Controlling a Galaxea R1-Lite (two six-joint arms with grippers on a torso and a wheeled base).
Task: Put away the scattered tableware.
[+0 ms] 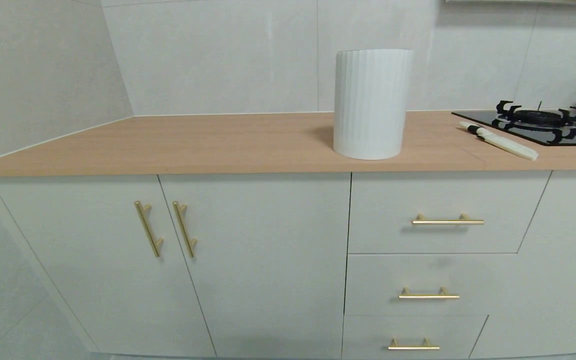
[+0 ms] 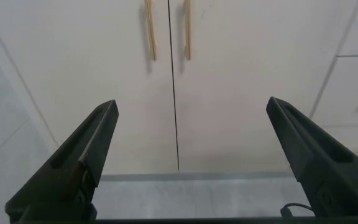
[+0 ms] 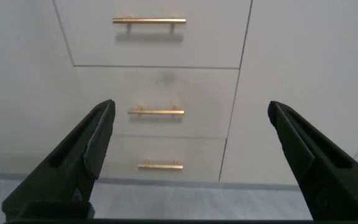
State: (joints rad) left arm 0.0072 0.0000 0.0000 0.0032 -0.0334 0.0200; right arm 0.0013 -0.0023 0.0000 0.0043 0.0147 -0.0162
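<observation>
A tall white ribbed holder stands upright on the wooden countertop. To its right a knife with a cream blade and a black band lies flat by the stove's corner. My left gripper is open and empty, low in front of the double cabinet doors. Facing the stack of drawers, my right gripper is open and holds nothing.
A black gas stove sits at the counter's right end. Gold handles mark the cabinet doors and several drawers. Tiled walls close the back and left side.
</observation>
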